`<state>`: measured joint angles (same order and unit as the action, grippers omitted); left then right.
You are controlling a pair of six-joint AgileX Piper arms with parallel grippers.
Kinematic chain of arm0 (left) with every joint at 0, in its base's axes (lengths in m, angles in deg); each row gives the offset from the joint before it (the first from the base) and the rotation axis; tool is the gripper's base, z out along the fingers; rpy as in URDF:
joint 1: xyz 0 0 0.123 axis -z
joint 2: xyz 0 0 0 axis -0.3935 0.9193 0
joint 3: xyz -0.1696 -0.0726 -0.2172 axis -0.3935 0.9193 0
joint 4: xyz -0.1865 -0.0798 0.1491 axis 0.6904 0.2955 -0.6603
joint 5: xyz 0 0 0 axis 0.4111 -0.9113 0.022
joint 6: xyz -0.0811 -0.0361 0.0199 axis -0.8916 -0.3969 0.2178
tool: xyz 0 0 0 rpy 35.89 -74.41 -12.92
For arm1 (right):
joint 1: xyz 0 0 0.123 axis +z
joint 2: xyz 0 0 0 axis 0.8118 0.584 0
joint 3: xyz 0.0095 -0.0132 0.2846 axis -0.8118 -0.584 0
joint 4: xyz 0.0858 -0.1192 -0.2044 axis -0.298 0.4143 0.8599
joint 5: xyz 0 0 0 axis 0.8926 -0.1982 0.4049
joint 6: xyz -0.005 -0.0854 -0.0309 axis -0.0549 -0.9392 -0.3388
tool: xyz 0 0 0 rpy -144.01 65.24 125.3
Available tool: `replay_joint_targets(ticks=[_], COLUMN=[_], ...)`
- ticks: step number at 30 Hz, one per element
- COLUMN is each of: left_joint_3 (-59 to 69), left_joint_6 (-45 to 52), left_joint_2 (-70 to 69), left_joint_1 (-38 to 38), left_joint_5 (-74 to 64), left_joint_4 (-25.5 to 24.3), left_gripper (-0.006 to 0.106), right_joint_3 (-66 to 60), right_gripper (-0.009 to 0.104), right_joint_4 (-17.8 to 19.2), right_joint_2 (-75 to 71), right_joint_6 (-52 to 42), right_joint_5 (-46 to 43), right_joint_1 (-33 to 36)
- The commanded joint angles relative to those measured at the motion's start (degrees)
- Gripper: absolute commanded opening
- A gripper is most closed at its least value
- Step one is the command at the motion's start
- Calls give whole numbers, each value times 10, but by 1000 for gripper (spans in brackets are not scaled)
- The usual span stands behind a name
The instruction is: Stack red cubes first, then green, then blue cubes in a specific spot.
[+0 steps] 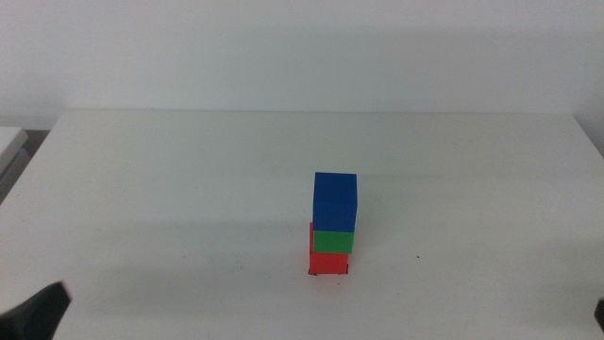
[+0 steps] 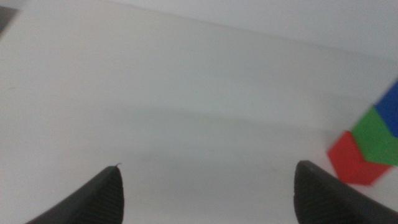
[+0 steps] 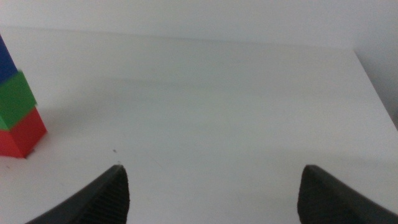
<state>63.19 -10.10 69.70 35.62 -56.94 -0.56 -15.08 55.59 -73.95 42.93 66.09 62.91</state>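
I see 3 cubes stacked on the table (image 1: 189,170): red cube (image 1: 327,263) lowest, green cube (image 1: 332,242) on it, blue cube (image 1: 335,201) on top. My left claw (image 2: 205,186) and right claw (image 3: 211,186) both gape wide, holding nothing, well apart from the stack.

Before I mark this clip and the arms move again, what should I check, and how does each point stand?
1. Red cube at the bottom: ok.
2. Green cube on red: ok.
3. Blue cube on top: ok.
4. Stack on the corner marks: cannot tell, mostly hidden.
5. Left gripper open, away from the stack: ok.
6. Right gripper open, away from the stack: ok.
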Motion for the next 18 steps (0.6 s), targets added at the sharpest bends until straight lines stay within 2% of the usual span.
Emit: replay_joint_targets(ticks=[1,6,8,18], left_joint_3=[40,96,114,130], left_joint_6=[-4,-4,-4,-3], left_joint_2=[-62,-123,-123,-123], left_joint_1=[-28,-58,-62,-62], left_joint_5=[22,45,61,105], left_joint_4=[1,3,3,-8], left_gripper=[94,94,94,94], right_joint_3=[-35,-61,-61,-61], right_gripper=[93,93,93,93], right_joint_4=[12,7,-8,-2], right_joint_2=[-50,-115,-115,-115], right_joint_6=[-6,-6,-6,-6], right_joint_5=[-15,-14,-19,-42], right_joint_1=[-10,-38,-48,-60])
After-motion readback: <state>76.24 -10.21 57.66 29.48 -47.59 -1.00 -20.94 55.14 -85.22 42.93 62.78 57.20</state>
